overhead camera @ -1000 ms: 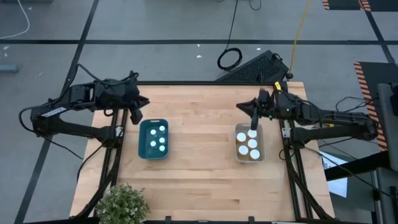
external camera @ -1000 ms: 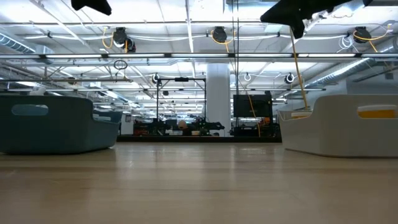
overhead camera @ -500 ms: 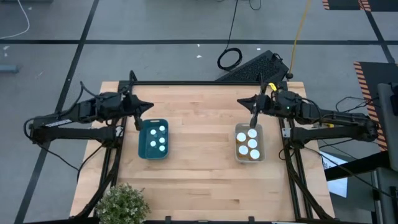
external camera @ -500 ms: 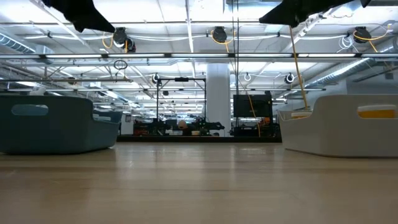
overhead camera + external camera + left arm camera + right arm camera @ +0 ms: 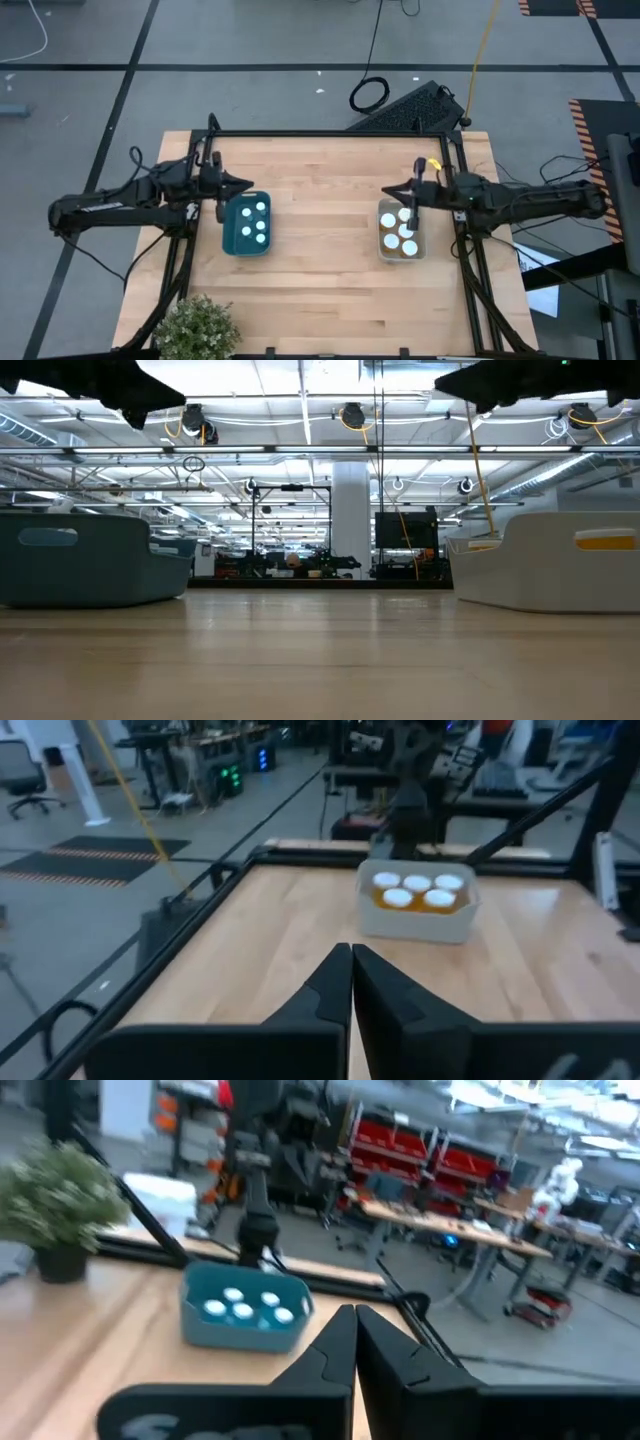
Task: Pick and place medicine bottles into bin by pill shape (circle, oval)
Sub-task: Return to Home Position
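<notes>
Both hands are up in the air with nothing in them, and all the bottles sit in their bins.

The left hand (image 5: pixel 240 184) hangs just by the blue bin (image 5: pixel 228 240), its fingers (image 5: pixel 325 985) pressed together. The right hand (image 5: pixel 392 189) hangs just by the white bin (image 5: pixel 383 251), fingers (image 5: pixel 332 1342) together too. White-capped medicine bottles (image 5: pixel 250 223) stand in the blue bin, and amber ones (image 5: pixel 400 232) stand in the white bin on the wooden worktop (image 5: pixel 320 250).
</notes>
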Motion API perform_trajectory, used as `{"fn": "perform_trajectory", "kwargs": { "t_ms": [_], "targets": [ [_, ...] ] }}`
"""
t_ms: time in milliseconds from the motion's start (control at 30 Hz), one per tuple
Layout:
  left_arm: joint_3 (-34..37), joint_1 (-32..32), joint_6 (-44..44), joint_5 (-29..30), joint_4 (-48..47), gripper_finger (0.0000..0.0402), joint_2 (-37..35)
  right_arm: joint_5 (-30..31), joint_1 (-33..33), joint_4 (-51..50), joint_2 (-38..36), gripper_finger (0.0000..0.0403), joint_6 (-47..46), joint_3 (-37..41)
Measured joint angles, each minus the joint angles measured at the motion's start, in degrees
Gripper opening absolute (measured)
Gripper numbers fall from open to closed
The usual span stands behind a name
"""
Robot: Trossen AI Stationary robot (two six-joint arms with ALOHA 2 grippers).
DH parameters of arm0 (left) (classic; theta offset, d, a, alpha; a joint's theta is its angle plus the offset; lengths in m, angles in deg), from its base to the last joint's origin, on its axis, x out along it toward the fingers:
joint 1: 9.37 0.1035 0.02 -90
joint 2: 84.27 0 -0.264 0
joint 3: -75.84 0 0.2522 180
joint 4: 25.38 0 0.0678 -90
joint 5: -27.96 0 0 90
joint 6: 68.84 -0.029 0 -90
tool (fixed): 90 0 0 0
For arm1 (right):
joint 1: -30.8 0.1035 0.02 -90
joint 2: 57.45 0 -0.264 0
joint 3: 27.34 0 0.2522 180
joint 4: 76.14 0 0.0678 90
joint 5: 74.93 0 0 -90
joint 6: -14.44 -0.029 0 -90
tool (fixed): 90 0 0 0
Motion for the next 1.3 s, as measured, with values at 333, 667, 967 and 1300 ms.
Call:
{"fn": "perform_trajectory", "kwargs": {
  "t_ms": [333,667,967,1300],
  "targets": [
    [5.5,0.0,1.1,-3.5,2.3,0.0008,-3.2,-0.3,2.8,2.0,-11.2,0.0,-3.3,9.3],
    [10.7,-0.1,0.0,0.9,12.1,0.0007,-3.4,-0.3,2.9,7.6,-14.9,0.0,-1.2,16.5],
    [16.3,-1.5,1.7,1.2,18.9,0.0003,-3.4,-0.3,2.9,7.7,-18.1,0.0,-0.2,19.0],
    [19.5,-9.0,1.8,10.6,20.8,0.0002,-3.4,0.0,2.9,7.6,-21.7,0.0,-2.3,23.2]
  ]
}}
